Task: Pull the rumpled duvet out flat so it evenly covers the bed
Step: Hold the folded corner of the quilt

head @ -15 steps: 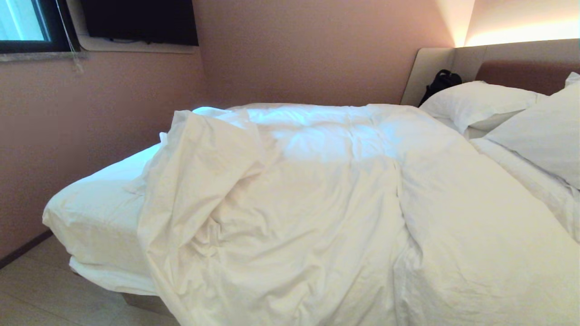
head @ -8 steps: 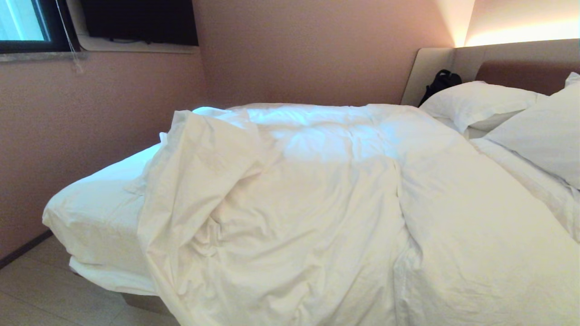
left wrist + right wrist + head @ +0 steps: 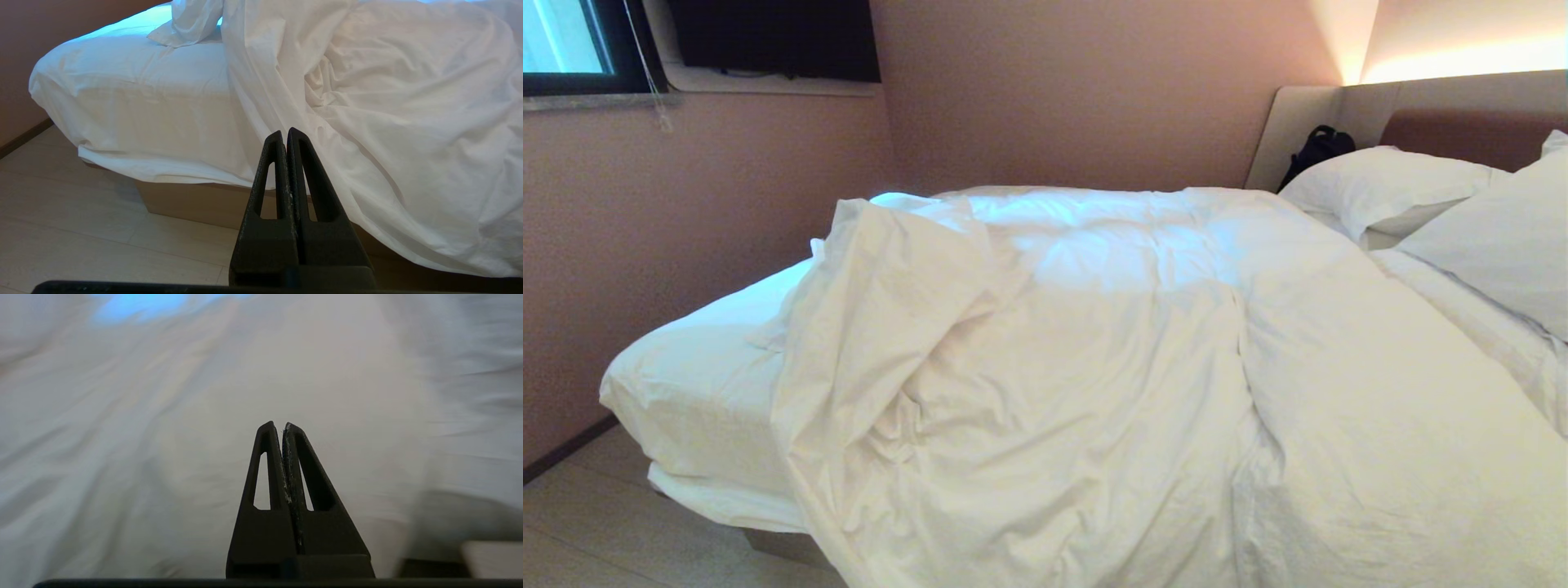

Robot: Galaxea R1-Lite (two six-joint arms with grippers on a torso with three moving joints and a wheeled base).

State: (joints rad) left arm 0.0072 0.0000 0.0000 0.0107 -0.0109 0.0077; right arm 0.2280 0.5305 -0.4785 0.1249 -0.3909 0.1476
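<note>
The white duvet (image 3: 1111,384) lies rumpled across the bed (image 3: 686,384), bunched into a folded ridge on its left side and hanging over the near edge. Bare mattress sheet shows at the foot corner on the left. Neither arm appears in the head view. In the left wrist view my left gripper (image 3: 284,132) is shut and empty, held low in front of the bed's side where the duvet (image 3: 388,122) drapes over the brown base (image 3: 192,204). In the right wrist view my right gripper (image 3: 278,425) is shut and empty, facing the duvet (image 3: 204,416) close up.
Two white pillows (image 3: 1388,188) lean against the padded headboard (image 3: 1462,106) at the right. A black bag (image 3: 1319,147) sits beside the headboard. A pink wall runs close along the bed's far side. Pale wooden floor (image 3: 81,228) lies at the foot.
</note>
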